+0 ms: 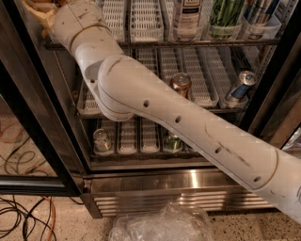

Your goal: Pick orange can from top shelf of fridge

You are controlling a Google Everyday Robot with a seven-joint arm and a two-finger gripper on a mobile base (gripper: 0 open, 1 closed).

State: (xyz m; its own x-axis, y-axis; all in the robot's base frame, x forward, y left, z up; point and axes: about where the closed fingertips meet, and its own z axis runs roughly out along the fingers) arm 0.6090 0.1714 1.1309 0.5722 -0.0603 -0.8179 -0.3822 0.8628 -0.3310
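orange can [37,4] work stands, as i judge it, at the grasp itself. nearest, low in the frame, crumpled clear plastic [160,228] lies on the floor before the fridge [150,181]. the white arm [188,127] runs from the lower right corner up across the racks to the upper left. behind it, on the middle rack, a shorter copper can [181,84] and a tilted blue-and-silver can [240,84] sit well apart; neither is wanted. farthest, the gripper [41,14] is at the left end of the top shelf [188,42], hard against the upper left corner of the frame. only an orange-brown sliver beside it at the top edge looks like the can. whether the gripper is closed on it i cannot tell. if it holds, the next move calls for a straight pull outward, clear of the lane trays and the door frame; if not, it must close first.
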